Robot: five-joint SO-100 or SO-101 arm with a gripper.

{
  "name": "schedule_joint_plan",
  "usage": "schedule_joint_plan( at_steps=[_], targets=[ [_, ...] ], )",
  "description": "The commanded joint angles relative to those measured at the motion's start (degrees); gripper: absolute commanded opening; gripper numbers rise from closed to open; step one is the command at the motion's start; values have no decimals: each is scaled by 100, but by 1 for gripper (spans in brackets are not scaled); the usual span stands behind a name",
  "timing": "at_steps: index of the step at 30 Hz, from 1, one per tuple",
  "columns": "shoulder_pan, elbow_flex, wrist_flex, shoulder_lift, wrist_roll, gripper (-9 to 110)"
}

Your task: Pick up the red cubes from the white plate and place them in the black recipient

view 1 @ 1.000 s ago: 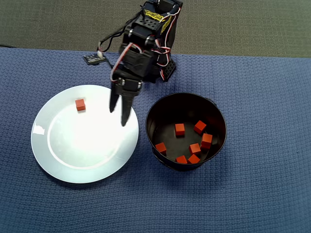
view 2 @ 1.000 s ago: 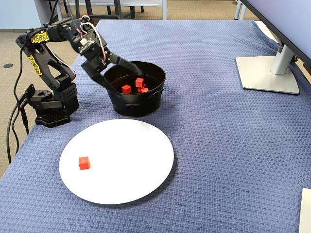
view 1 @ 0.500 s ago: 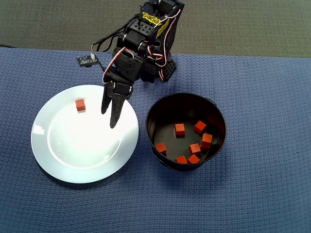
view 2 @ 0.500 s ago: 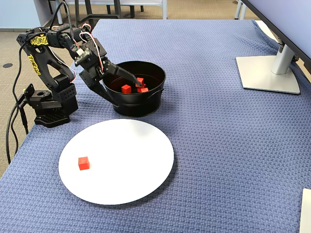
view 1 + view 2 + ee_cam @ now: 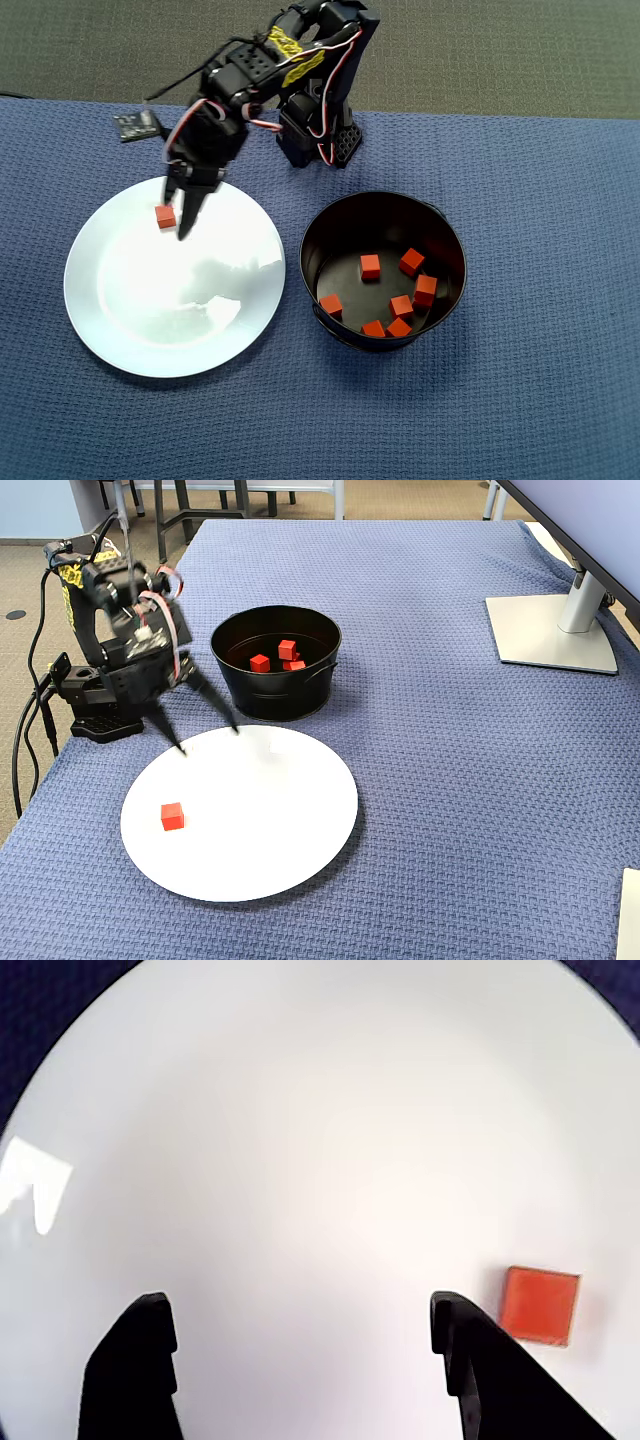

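Jaws spread, empty, over white plate [image 5: 150, 320] | last red cube [image 5: 540, 1305] on plate's arm-side edge, lying just outside the right jaw in wrist view | black recipient [image 5: 445, 235] holds seven cubes.

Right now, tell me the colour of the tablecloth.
Blue, with a woven texture; the tablecloth shows best in the fixed view.

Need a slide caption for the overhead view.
Open gripper above the white plate by the last red cube; seven cubes already in the black pot.
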Motion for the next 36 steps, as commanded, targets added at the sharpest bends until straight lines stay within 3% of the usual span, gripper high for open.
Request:
schedule_joint_plan(
  at_steps=[1,10,17,36],
  targets=[
    [615,97,-686,-334,-773,25],
    [1424,448,-1582,-1002,-1441,25],
    [1635,554,-1819,-1397,-1178,24],
    [686,1705,-2197,-1151,-255,23]
  ],
)
